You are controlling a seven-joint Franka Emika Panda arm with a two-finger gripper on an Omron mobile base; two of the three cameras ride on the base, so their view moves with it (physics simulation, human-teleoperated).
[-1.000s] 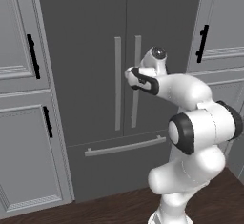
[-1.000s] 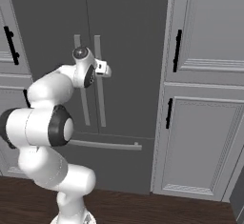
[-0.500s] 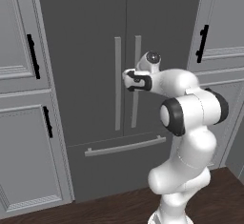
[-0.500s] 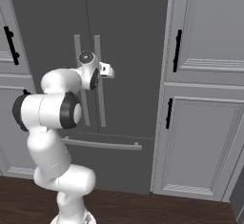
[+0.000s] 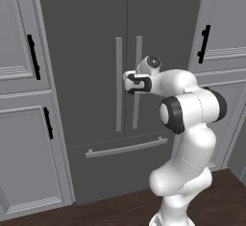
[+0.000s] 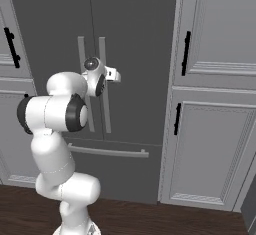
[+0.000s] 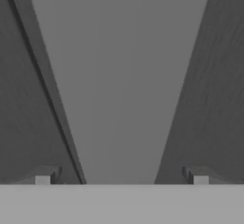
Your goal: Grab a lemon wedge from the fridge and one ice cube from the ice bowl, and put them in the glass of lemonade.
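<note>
To the left of the fridge (image 5: 96,52) stand light grey panelled cabinets (image 5: 21,124) with black handles (image 5: 32,56). The fridge itself is shut, both dark doors closed, with a long horizontal bar (image 5: 126,147) across its lower drawer. At its middle seam hang two lighter grey vertical bar handles: the left door's handle (image 5: 118,85) and the right door's handle (image 5: 138,56). My claw (image 5: 129,83) is up against the right door's handle, about halfway down it. In the hand view that bar (image 7: 119,85) runs between my two fingertips (image 7: 44,178), which stand wide apart on either side of it, not pressing it. Right of the fridge are more panelled cabinets (image 6: 215,144) with black handles (image 6: 186,53).
</note>
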